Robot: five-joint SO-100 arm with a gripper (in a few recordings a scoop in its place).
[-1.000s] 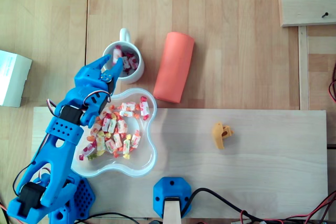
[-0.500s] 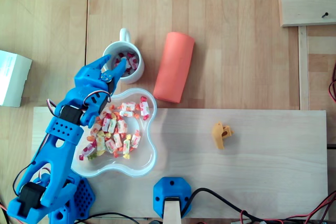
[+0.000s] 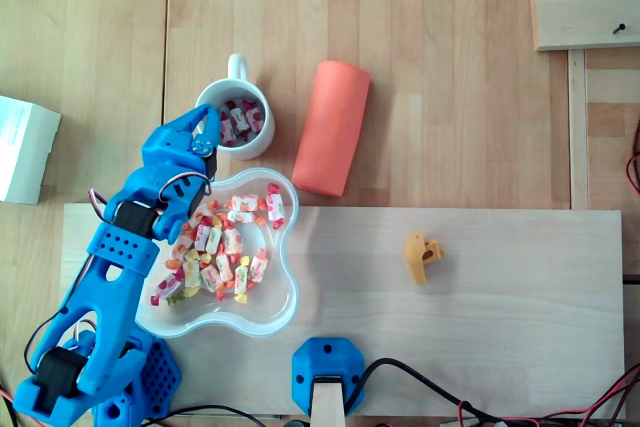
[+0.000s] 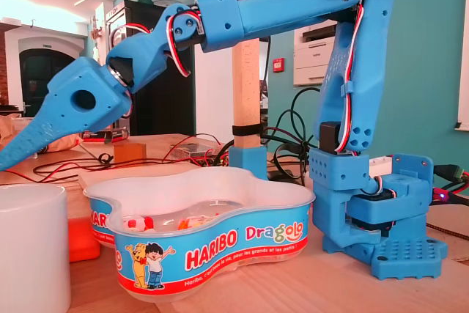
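In the overhead view, a white box [image 3: 22, 149] lies at the far left of the bench [image 3: 450, 47]. The blue gripper [image 3: 212, 123] hovers over the left rim of the white mug [image 3: 236, 67], its jaws drawn together and empty. Wrapped sweets [image 3: 242, 119] lie inside the mug. Just below it in the picture stands a clear tub [image 3: 280, 297] with more sweets. To the right lies an orange roll [image 3: 332, 127] and, well apart, a small yellow piece [image 3: 422, 257].

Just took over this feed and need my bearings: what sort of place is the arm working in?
Probably an office or hobby lab: a wooden tabletop, an office printer by a teal wall, and loose wires on the desk.
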